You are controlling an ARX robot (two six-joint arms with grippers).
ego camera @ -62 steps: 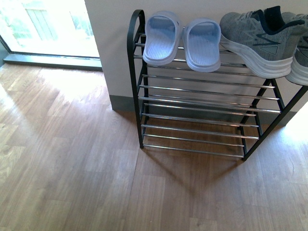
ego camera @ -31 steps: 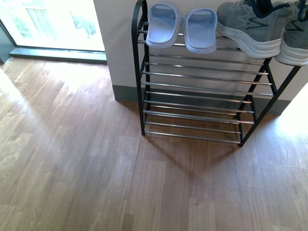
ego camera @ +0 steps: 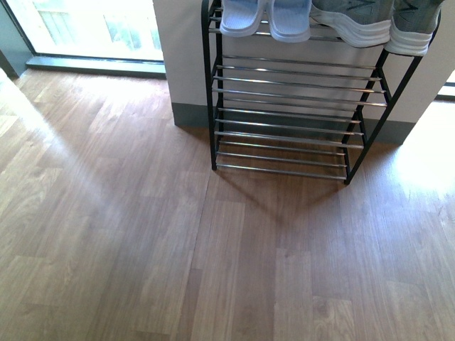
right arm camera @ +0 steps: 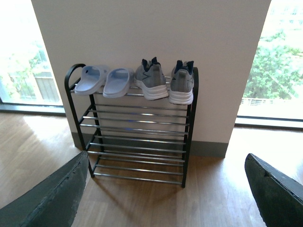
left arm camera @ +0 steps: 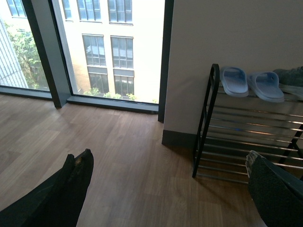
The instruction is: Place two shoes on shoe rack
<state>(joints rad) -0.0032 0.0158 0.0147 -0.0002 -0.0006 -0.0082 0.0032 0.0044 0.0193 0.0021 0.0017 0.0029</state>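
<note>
The shoe rack (right arm camera: 137,137) stands against a white wall, black-framed with chrome rod shelves. Its top shelf carries two pale blue slides (right arm camera: 102,79) on the left and two grey sneakers (right arm camera: 165,80) on the right. The front view cuts the rack (ego camera: 284,106) off at the top, showing only the lower parts of the slides and sneakers. In the left wrist view the rack (left arm camera: 246,137) and slides (left arm camera: 251,82) lie off to one side. My left gripper (left arm camera: 173,189) and right gripper (right arm camera: 165,194) are both open and empty, well back from the rack above the floor.
Wood-look flooring (ego camera: 178,249) spreads in front of the rack. Floor-length windows (left arm camera: 104,47) flank the wall section (right arm camera: 151,33) on both sides. The rack's lower shelves (ego camera: 284,142) hold nothing.
In the front view the rack has slid upward and away; the shoes on the top shelf are now mostly cut off by the frame's edge, with more floor showing.
</note>
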